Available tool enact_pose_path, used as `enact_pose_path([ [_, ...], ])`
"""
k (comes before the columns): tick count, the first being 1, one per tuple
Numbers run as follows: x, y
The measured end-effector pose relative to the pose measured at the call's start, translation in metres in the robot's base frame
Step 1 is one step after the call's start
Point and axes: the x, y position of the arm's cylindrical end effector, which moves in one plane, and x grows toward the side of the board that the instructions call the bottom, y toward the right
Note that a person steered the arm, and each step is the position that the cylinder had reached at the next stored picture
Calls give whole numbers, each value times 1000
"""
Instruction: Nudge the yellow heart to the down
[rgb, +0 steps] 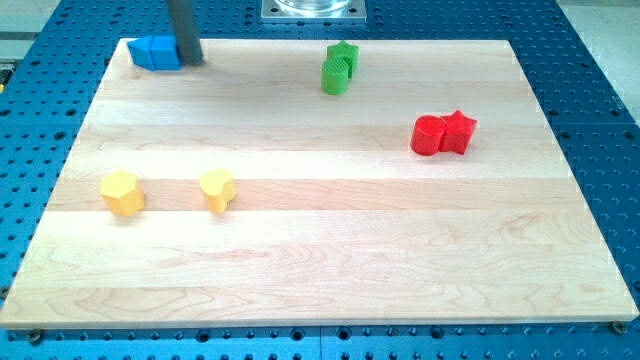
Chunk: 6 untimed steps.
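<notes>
The yellow heart (217, 189) lies on the wooden board (330, 250) at the view's left, a little below mid-height. A yellow hexagon block (122, 193) sits to its left. My rod comes down at the view's top left, and my tip (190, 60) touches the board right beside a blue block (155, 52), on that block's right. The tip is far above the yellow heart and slightly to its left.
A green star (344, 55) and a green rounded block (335, 75) touch each other at the view's top centre. A red cylinder (428, 135) and a red star (459, 131) touch at the right. A blue perforated table surrounds the board.
</notes>
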Motion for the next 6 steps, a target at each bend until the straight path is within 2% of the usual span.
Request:
enact_pose_path([
  [1, 2, -3],
  [2, 76, 9],
  [3, 169, 46],
  [4, 245, 120],
  [5, 249, 150],
  [6, 273, 204],
])
